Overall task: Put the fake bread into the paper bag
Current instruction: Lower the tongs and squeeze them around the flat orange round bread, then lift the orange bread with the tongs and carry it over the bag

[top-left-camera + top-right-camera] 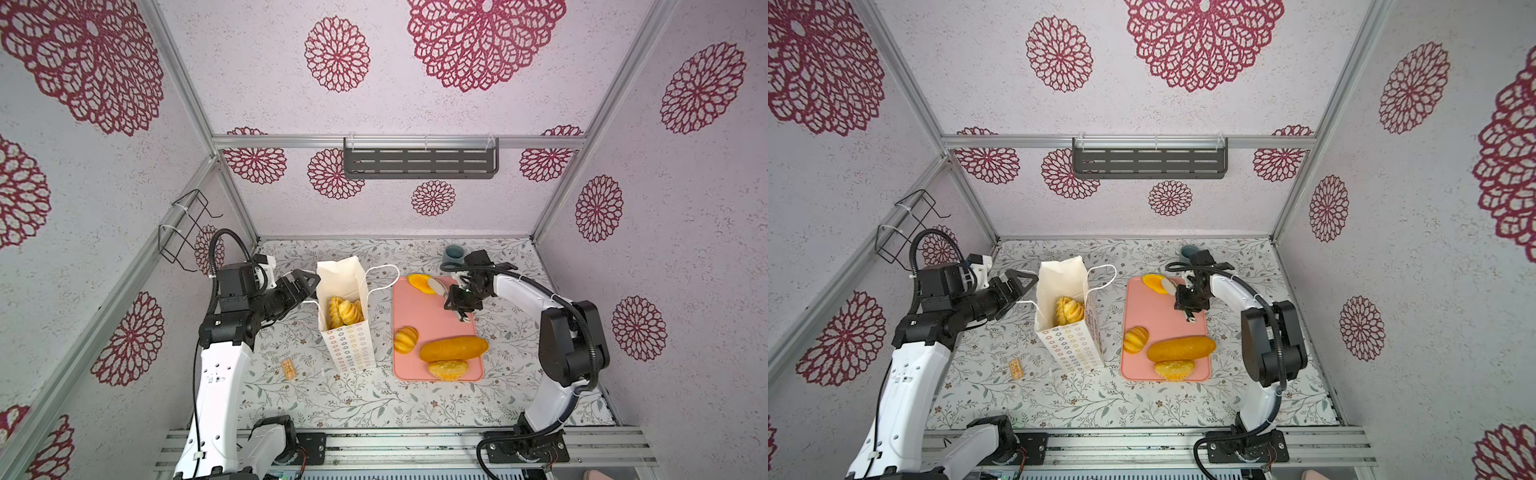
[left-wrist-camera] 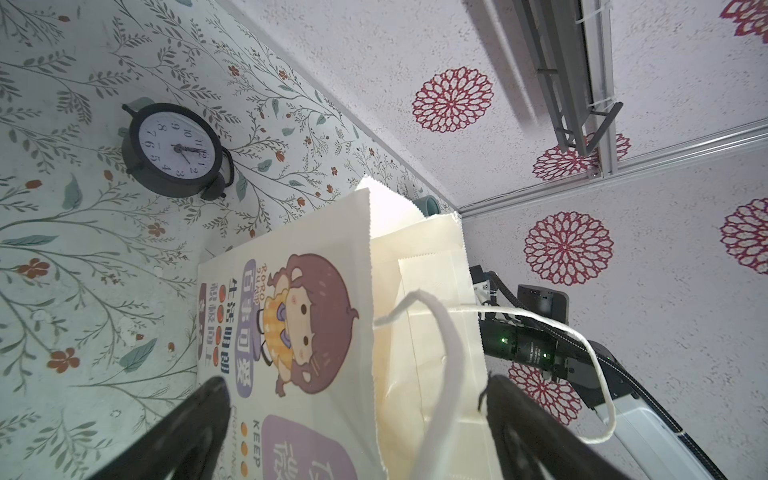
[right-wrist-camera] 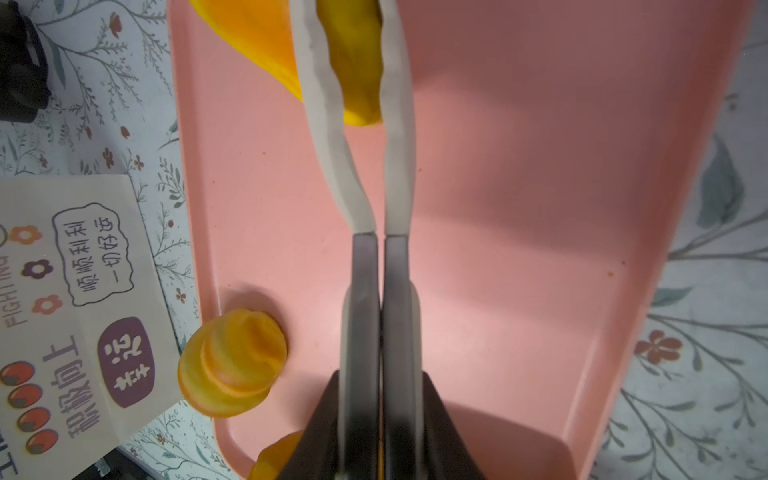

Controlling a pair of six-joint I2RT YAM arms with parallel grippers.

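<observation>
The right end effector (image 1: 458, 301) is clamped fully down on a pair of pale tongs (image 3: 361, 166). The tong tips in turn pinch a flat orange piece of bread (image 1: 417, 281) at the far end of the pink tray (image 1: 419, 320) (the wrist view shows both tong arms pressed against the piece, though I cannot tell whether it is lifted clear of the tray). The coming move turns on where the paper bag (image 1: 353, 349) stands: upright on the desk, just beside the tray on its left, between the two arms, mouth open upward. The held piece therefore has to travel leftward and over the rim before it is let go. The tongs' long axis runs diagonally from the end effector toward the far left, roughly toward the bag, and the right arm is the one carrying bread. The left end effector (image 1: 305, 280) sits at the bag's left wall near the rim and cord handle, jaws spread wide and gripping nothing that I can see. A few ridged buns (image 1: 344, 311) lie inside the bag. A round bun (image 1: 406, 339), a long loaf (image 1: 454, 348) and a flat oval one (image 1: 448, 370) sit at the tray's near end.
</observation>
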